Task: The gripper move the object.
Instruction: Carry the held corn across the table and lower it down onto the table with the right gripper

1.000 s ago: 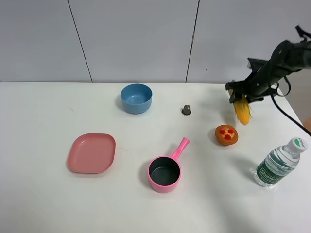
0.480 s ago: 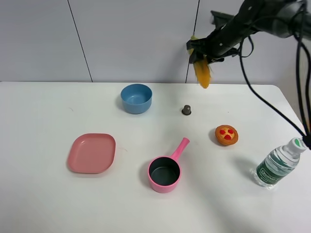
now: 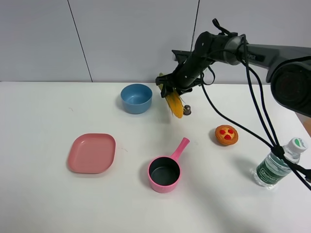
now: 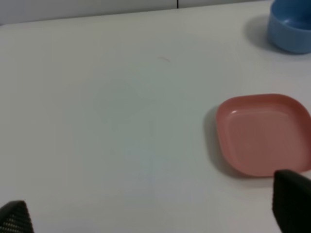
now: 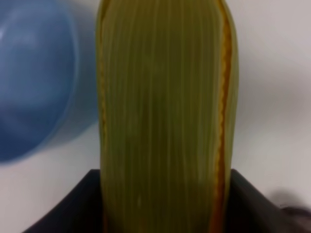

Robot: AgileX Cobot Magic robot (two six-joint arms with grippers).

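My right gripper [image 3: 169, 88] is shut on the toy corn cob [image 3: 174, 103], which hangs tip down in the air just right of the blue bowl [image 3: 136, 98] and left of a small grey knob [image 3: 186, 110]. In the right wrist view the corn's green husk [image 5: 165, 111] fills the picture, with the blue bowl [image 5: 34, 77] beside it. My left gripper shows only in the left wrist view as two dark fingertips [image 4: 291, 206] set wide apart, open and empty, near the pink plate [image 4: 262, 133].
A pink plate [image 3: 92, 153] lies at front left and a pink pan [image 3: 165, 172] at front centre. An orange tart with red dots [image 3: 226, 135] and a water bottle [image 3: 279, 164] stand at right. Black cables trail across the right side.
My right gripper has carried the corn from the right side of the table, high up past the back wall, then down and left to beside the blue bowl. Left gripper's earlier state not shown.
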